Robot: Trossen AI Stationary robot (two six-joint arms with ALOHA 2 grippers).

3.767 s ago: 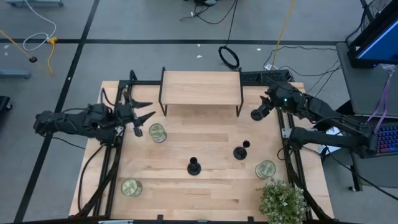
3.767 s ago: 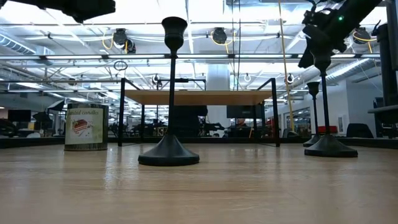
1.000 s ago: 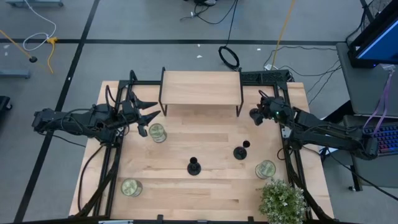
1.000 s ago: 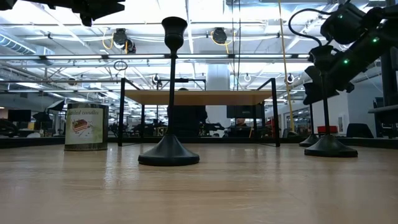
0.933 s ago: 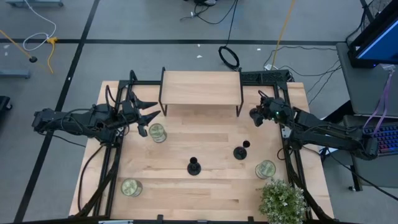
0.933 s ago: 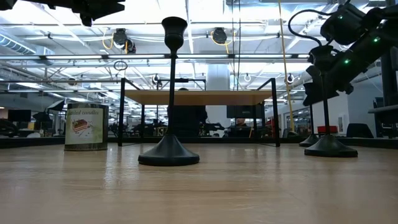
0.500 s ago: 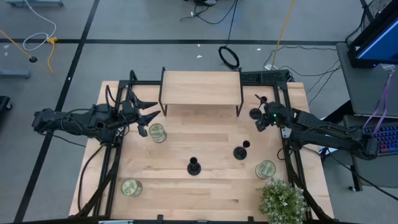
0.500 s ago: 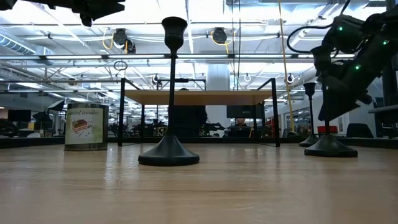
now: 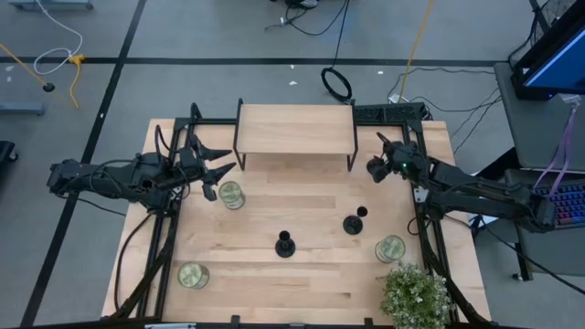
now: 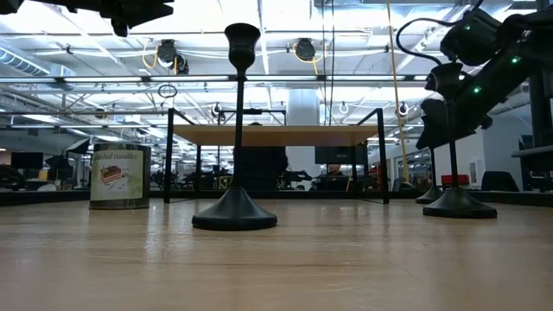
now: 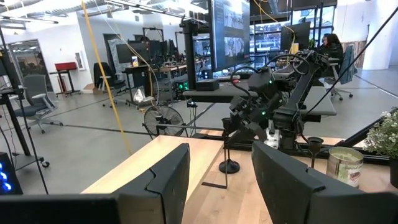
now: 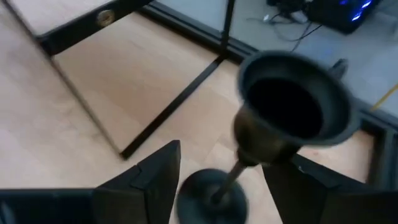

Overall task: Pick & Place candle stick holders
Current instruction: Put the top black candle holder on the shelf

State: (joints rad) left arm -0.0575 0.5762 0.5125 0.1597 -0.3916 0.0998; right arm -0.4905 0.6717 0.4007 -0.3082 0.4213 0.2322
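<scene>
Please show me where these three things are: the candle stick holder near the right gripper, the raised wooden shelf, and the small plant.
candle stick holder (image 12: 292, 109): right wrist view, on the dark inside of its cup top.
raised wooden shelf (image 9: 295, 129): high view, on the middle of its top board.
small plant (image 9: 416, 294): high view, on its leaves.

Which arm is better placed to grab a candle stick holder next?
The right. Its open right gripper hovers around the candle stick holder by the riser's right leg. The left gripper waits open near the left edge, by a glass jar.
</scene>
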